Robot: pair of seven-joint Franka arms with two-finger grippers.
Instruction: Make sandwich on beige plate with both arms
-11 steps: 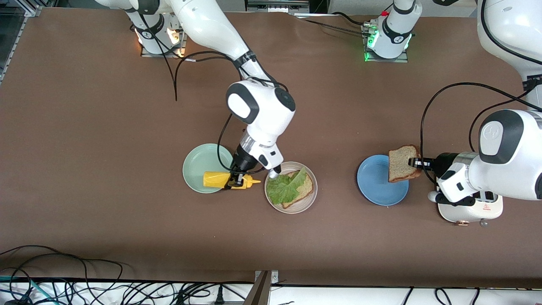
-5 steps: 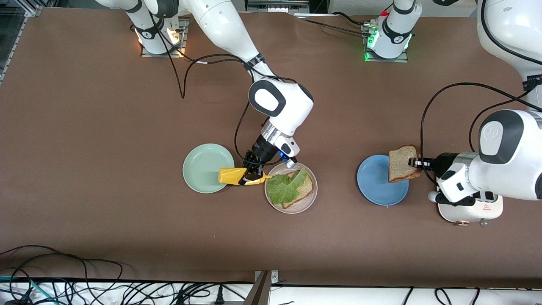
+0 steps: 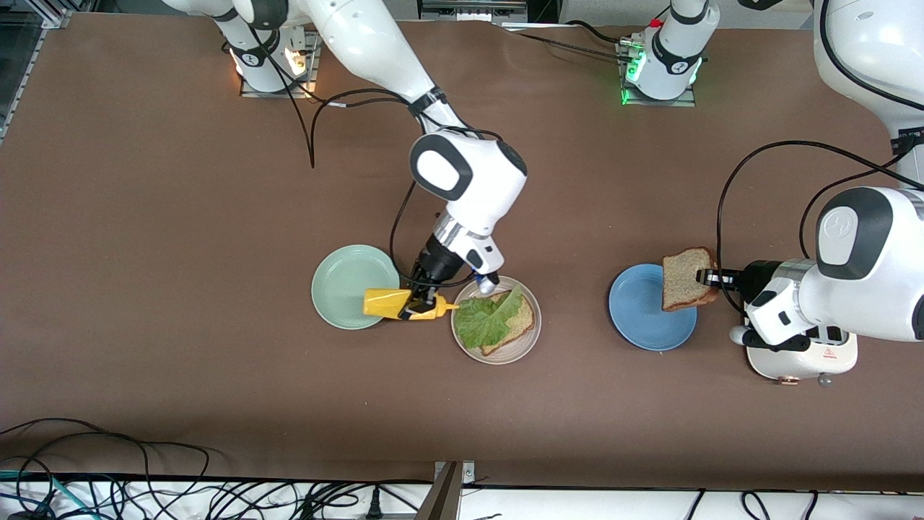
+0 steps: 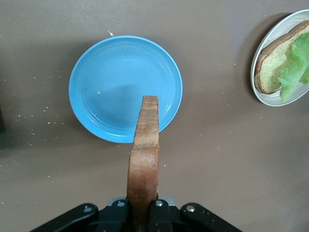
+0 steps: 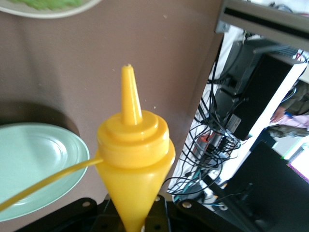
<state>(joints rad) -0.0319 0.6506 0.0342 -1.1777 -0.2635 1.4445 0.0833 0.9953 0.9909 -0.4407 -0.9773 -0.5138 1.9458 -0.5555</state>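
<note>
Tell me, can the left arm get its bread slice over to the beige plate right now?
Probably not cleanly: the right gripper holds the mustard bottle beside the beige plate, its arm crowding above. The left gripper holds the bread slice over the blue plate.

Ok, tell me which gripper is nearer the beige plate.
Right. The right gripper holds the mustard bottle beside the beige plate; the left gripper holds bread over the blue plate.

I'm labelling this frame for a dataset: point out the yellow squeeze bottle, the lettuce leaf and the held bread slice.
yellow squeeze bottle (image 3: 382,302), front view, middle of its body.
lettuce leaf (image 3: 485,320), front view, centre of the leaf.
held bread slice (image 3: 685,279), front view, middle of its face.
</note>
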